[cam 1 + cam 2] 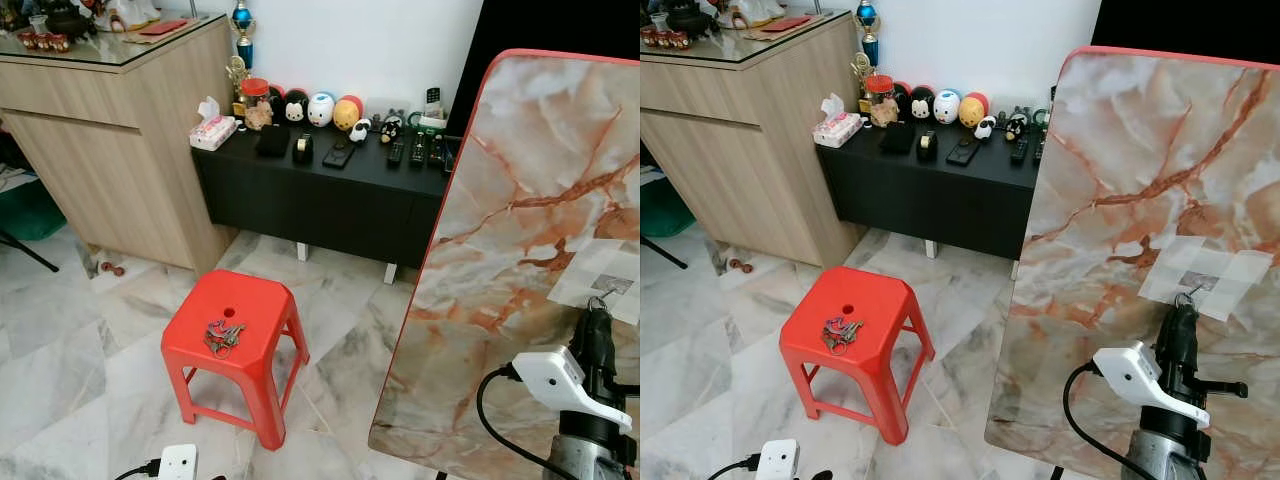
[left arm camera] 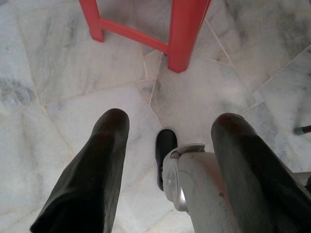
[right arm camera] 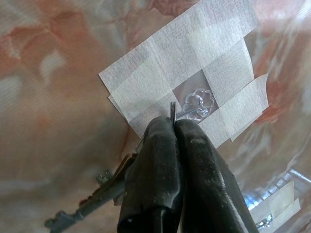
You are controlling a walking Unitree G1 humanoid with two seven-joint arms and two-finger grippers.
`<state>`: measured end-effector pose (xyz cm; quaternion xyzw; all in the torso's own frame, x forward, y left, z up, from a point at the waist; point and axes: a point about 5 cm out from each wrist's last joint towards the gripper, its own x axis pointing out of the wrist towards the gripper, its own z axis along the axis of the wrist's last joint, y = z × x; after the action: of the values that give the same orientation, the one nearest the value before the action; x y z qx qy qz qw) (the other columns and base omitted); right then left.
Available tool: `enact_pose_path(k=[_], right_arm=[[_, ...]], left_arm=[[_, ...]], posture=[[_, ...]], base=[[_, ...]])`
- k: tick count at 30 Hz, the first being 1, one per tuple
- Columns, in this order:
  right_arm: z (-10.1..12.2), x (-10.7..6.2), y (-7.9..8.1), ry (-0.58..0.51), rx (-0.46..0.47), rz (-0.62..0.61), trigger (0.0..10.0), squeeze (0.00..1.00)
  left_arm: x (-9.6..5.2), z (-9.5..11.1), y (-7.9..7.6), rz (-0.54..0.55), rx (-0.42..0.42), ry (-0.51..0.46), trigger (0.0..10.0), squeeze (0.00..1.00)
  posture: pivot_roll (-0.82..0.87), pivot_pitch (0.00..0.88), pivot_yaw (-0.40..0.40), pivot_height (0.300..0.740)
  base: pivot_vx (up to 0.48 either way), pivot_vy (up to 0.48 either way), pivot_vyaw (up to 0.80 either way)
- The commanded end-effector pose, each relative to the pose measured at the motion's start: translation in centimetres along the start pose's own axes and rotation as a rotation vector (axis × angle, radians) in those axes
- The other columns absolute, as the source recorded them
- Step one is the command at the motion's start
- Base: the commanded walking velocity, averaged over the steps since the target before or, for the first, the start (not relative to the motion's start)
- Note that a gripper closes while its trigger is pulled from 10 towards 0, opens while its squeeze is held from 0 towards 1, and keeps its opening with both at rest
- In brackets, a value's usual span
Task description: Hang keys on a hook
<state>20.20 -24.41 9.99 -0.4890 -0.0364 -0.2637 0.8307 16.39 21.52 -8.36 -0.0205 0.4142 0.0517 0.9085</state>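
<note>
A key [image 3: 92, 206] hangs below the right gripper [image 3: 172, 124], whose two black fingers are pressed tight together on the thin key ring [image 3: 172, 109], holding it edge-on just at the clear plastic hook [image 3: 197, 104] — a grip that, as I judge it, leaves the ring free to slip over the hook's prong. The hook is fixed with strips of white tape [image 3: 160, 63] to a marbled board [image 1: 520, 250] that stands tilted on the robot's right; the ring looks to be touching or just short of the hook, and I cannot tell which. A second bunch of keys [image 1: 223, 336] lies on the red stool [image 1: 255, 300], well apart. The left gripper [image 2: 167, 141] hangs idle over the marble floor [image 2: 63, 82] near a stool leg, fingers spread wide and empty. Beyond stand a black cabinet [image 1: 320, 205] and a wooden counter [image 1: 120, 140] — neither blocks the reach.
</note>
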Motion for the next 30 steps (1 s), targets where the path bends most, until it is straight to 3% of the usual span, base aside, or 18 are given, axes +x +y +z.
enact_pose_path(k=[1, 5, 6, 7, 20, 23, 24, 25, 26, 28, 30], right_arm=[[-0.1, -0.1, -0.1, 0.003, -0.009, 0.011, 10.0, 0.0], [0.0, -0.4, 0.0, 0.0, 0.011, 0.022, 10.0, 0.0], [0.0, -0.5, 0.0, -0.001, 0.017, 0.022, 10.0, 0.55], [0.0, -0.5, 0.0, -0.003, 0.02, 0.021, 10.0, 1.0], [1.0, -1.8, 0.3, -0.08, 0.052, 0.088, 10.0, 1.0], [1.0, -2.5, 1.5, -0.081, 0.119, 0.19, 10.0, 1.0], [0.9, -3.1, 2.7, -0.063, 0.159, 0.283, 10.0, 1.0], [0.6, -4.3, 4.7, -0.012, 0.228, 0.438, 10.0, 0.5], [0.1, -5.0, 5.8, 0.057, 0.272, 0.509, 10.0, 0.0], [-1.0, -6.5, 7.5, 0.203, 0.363, 0.614, 10.0, 0.0], [-1.3, -7.2, 8.0, 0.266, 0.416, 0.648, 10.0, 0.0]], left_arm=[[-0.2, -0.8, -0.1, -0.004, 0.0, 0.033, 10.0, 0.0], [-0.2, -0.8, -0.1, -0.005, -0.001, 0.034, 10.0, 0.0], [-0.2, -0.8, -0.2, -0.005, -0.001, 0.035, 10.0, 0.0], [-0.2, -0.8, -0.2, -0.005, -0.001, 0.035, 10.0, 0.0], [-0.2, -0.9, -0.2, -0.007, -0.001, 0.04, 10.0, 0.0], [-0.2, -1.0, -0.2, -0.007, -0.001, 0.043, 10.0, 0.0], [-0.2, -1.0, -0.2, -0.008, -0.001, 0.044, 10.0, 0.0], [-0.2, -1.0, -0.3, -0.008, -0.001, 0.045, 10.0, 0.0], [-0.2, -1.0, -0.3, -0.009, -0.002, 0.046, 10.0, 0.0], [-0.2, -1.1, -0.4, -0.009, -0.004, 0.046, 10.0, 0.0], [-0.2, -1.0, -0.4, -0.008, -0.007, 0.045, 10.0, 0.0]], posture=[[0.05, 0.032, -0.047, 0.74], [0.05, 0.035, -0.047, 0.74], [0.05, 0.035, -0.047, 0.74], [0.05, 0.037, -0.047, 0.74], [0.04, 0.049, -0.048, 0.74], [0.04, 0.05, -0.049, 0.74], [0.04, 0.05, -0.049, 0.74], [0.04, 0.051, -0.049, 0.74], [0.04, 0.052, -0.049, 0.74], [0.04, 0.053, -0.049, 0.74], [0.04, 0.055, -0.05, 0.74]], base=[[0.0, 0.0, 0.0], [0.0, 0.0, 0.0], [0.0, 0.0, 0.0], [0.0, 0.0, 0.0], [0.0, 0.0, 0.0], [0.0, 0.0, 0.0], [0.0, 0.0, 0.0], [0.0, 0.0, 0.0], [0.0, 0.0, 0.0], [0.0, 0.0, 0.0], [0.0, 0.0, 0.0]])
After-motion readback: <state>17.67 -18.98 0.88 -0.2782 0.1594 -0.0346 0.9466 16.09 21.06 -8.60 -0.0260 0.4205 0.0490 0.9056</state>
